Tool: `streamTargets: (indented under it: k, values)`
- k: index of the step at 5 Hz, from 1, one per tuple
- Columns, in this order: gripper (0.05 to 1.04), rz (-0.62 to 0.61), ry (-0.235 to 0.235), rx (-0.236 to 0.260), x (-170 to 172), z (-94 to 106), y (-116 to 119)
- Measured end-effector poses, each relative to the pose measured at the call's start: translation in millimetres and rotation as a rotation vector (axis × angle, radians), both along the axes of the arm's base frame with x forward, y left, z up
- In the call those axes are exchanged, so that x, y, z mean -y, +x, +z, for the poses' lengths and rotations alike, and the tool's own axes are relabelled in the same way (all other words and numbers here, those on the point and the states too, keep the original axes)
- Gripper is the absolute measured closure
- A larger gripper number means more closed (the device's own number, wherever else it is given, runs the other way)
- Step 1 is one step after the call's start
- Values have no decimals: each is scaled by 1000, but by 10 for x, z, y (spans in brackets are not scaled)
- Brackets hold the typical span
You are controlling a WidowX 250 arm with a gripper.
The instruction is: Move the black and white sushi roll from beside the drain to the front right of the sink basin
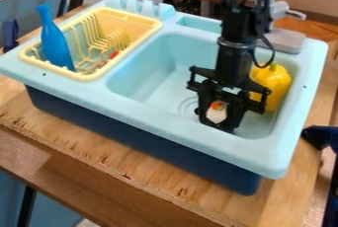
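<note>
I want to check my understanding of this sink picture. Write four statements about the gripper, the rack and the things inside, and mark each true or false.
1. The blue bottle is in the rack. True.
2. The gripper is above the rack. False: it is down in the basin, at a small white thing.
3. The yellow thing is in the basin. True.
4. The rack is dark blue. False: it is yellow.
</note>
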State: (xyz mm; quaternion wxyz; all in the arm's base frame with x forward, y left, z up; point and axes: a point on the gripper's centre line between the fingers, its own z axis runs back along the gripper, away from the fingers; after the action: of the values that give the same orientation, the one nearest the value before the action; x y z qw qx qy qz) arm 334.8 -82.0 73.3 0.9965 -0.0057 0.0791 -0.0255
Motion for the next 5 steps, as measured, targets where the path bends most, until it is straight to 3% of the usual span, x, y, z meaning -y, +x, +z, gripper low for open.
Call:
streamTargets:
  k: [1, 2, 4, 5]
  values:
    - [231, -29, 23, -24, -13, 27, -27]
    - [75, -23, 41, -44, 1, 134, -109]
    - [83, 6, -1, 180, -63, 1059, -349]
    - [83, 38, 71, 209, -204, 1434, -493]
